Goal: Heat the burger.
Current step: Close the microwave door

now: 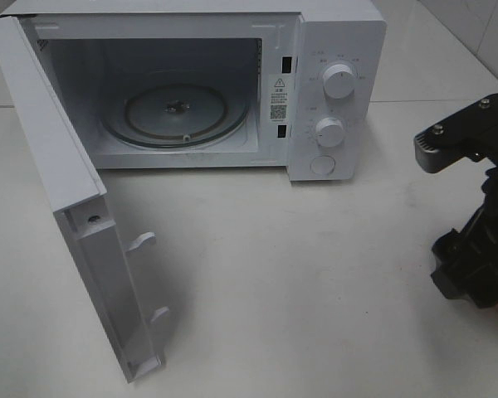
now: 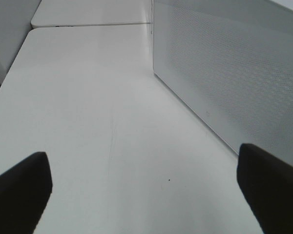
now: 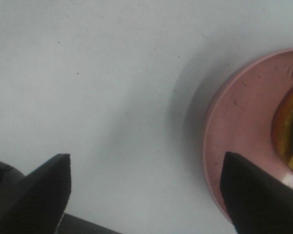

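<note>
From the high camera you see the white microwave oven [image 1: 232, 83] at upper centre, its door [image 1: 75, 215] swung open. The left gripper [image 2: 141, 195] is spread wide over the white table [image 2: 97, 97]. The right gripper [image 3: 146, 195] is spread too; the golden-brown burger [image 3: 289, 131] sits on the round pink plate [image 3: 239, 126] at the right edge.
</note>
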Action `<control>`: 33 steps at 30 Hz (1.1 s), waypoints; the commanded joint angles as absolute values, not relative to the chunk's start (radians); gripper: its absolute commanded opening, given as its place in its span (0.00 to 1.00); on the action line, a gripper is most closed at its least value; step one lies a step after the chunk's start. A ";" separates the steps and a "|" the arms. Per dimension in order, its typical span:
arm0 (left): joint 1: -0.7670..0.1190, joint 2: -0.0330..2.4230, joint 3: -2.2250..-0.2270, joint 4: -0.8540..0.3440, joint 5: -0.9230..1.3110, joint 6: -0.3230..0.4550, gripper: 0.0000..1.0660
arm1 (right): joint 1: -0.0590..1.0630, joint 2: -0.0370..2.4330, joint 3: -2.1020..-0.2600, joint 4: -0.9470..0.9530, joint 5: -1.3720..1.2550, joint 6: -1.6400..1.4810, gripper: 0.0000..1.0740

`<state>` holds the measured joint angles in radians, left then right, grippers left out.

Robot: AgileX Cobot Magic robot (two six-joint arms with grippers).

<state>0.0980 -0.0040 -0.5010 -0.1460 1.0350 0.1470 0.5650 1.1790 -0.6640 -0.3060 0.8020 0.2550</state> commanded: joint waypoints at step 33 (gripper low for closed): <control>0.100 -0.028 -0.499 -0.146 1.032 0.149 0.92 | 0.356 0.567 -0.557 -0.143 1.004 0.117 0.72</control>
<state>0.0980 -0.0040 -0.5010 -0.1460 1.0350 0.1470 0.3830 0.6020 -0.5700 -0.1590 0.9970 0.1340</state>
